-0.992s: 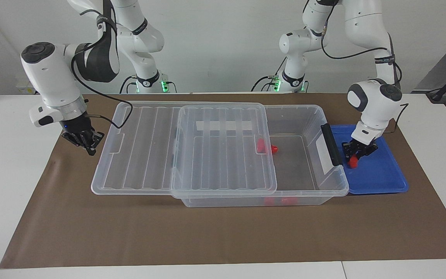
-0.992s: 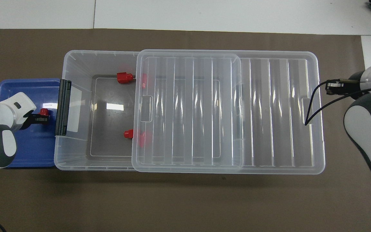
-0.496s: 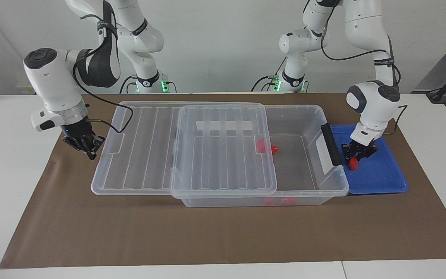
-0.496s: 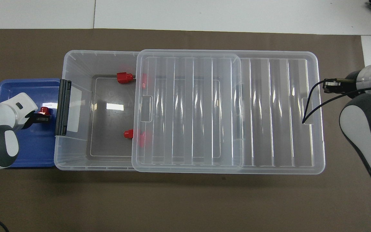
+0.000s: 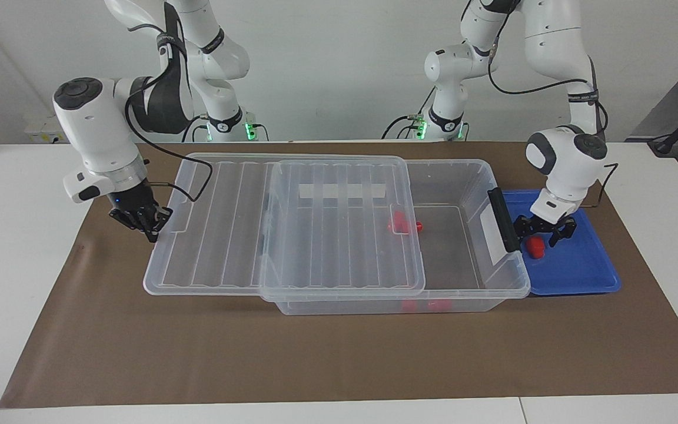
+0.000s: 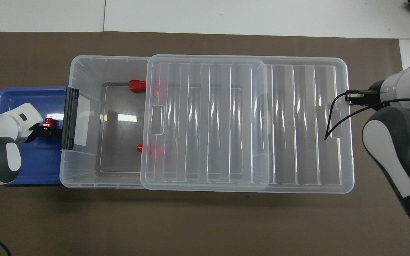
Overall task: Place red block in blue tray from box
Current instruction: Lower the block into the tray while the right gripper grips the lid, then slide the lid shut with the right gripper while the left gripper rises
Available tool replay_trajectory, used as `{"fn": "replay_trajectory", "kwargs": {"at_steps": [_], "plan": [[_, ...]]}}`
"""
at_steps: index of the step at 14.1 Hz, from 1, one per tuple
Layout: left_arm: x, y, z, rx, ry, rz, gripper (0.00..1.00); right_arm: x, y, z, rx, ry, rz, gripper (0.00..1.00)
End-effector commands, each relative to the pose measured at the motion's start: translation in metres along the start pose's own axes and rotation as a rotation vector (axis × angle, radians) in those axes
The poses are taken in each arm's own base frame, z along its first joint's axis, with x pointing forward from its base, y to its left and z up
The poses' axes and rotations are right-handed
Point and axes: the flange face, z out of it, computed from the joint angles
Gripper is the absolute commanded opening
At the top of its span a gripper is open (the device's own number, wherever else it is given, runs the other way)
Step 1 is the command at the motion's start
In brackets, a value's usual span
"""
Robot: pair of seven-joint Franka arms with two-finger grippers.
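You see most of the red block (image 6: 48, 122) from overhead; the left arm hides the rest, along with much of the blue tray (image 6: 30, 96). Two other red pieces (image 6: 154, 152) blur under the ribbed lid (image 6: 244, 121). The right gripper pokes out past the right arm's wrist overhead, and the picture's edge cuts that arm.

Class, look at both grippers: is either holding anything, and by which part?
Nothing is held. The left gripper stands open over the red block in the blue tray; the right gripper is shut at the lid's end.
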Motion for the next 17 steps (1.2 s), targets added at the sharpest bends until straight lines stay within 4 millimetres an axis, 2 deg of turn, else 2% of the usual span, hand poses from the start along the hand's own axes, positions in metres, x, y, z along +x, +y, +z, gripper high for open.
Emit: {"fn": "replay_trajectory", "kwargs": {"at_steps": [1,4,6,9,11,13,14,17], "plan": [[0.019,-0.009,-0.038,-0.029,-0.048,0.015,1.00,-0.008,-0.016,0.001,0.009,-0.015,-0.018,0.00],[0.034,-0.008,-0.096,-0.053,-0.110,0.023,1.00,-0.014,-0.040,0.000,0.012,-0.036,-0.059,0.00],[0.040,0.000,-0.150,-0.062,-0.130,0.028,1.00,-0.018,-0.045,0.000,0.011,-0.054,-0.070,0.00],[0.051,0.023,-0.237,-0.068,-0.136,0.071,1.00,-0.025,-0.074,0.000,0.017,-0.065,-0.118,0.00],[0.050,0.045,-0.284,-0.061,-0.121,0.065,1.00,-0.030,-0.094,-0.001,0.021,-0.065,-0.153,0.00],[0.042,0.069,-0.309,-0.058,-0.127,0.028,1.00,-0.035,-0.112,-0.004,0.032,-0.063,-0.178,0.00],[0.038,0.076,-0.317,-0.055,-0.115,0.041,1.00,-0.037,-0.114,-0.004,0.038,-0.071,-0.178,0.00],[0.037,0.077,-0.312,-0.054,-0.112,0.040,1.00,-0.047,-0.141,-0.007,0.057,-0.078,-0.220,0.00]]}}
